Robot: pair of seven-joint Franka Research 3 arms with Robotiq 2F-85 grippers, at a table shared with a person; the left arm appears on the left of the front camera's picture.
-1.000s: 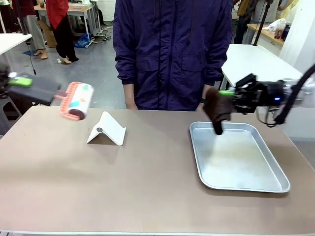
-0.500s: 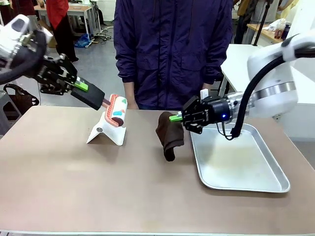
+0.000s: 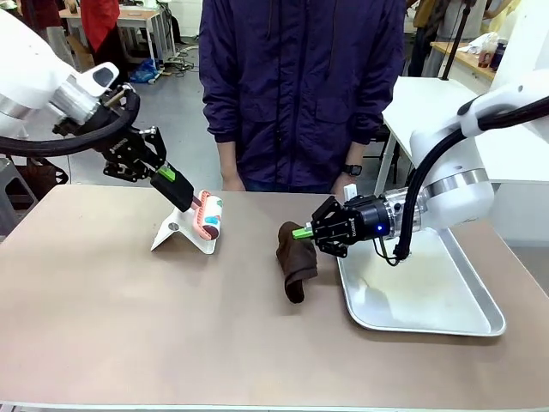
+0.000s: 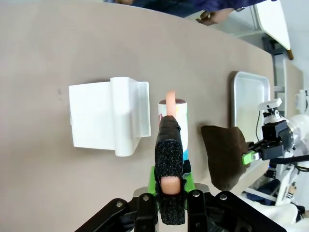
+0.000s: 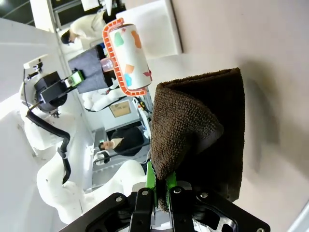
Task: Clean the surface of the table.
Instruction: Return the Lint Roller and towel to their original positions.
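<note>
Behind the brownish-taupe counter (image 3: 171, 326) a person in a dark blue jacket (image 3: 300, 86) stands at the far edge, with white-topped tables and other people farther back.

At the right end effector (image 3: 302, 232), the green pads are pressed together on the upper fold of a dark brown cloth (image 3: 296, 262); the right wrist view shows the same pinch, with the cloth (image 5: 203, 130) hanging past the fingers. The cloth's lower end appears to rest on the counter just left of the silver metal tray (image 3: 480, 322), though contact cannot be confirmed. The right arm reaches in over the tray's far-left corner.

The left end effector (image 3: 176, 184) is clamped shut on the black foam handle of a lint roller (image 3: 209, 216), whose patterned roll sits in an orange frame. In the left wrist view the roller (image 4: 173, 121) points along the fingers, just beside a white folded stand (image 4: 108, 118). From the front the roll is held in the air beside the stand (image 3: 184, 233), which sits on the counter's far-left part.

Both tools are gripped and brought down, so the wiping step looks about to begin. The next move calls for pressing the cloth flat and dragging it across the bare top, and for bringing the roller down onto the surface. The counter lies directly beneath both end effectors, its wide near half open.
</note>
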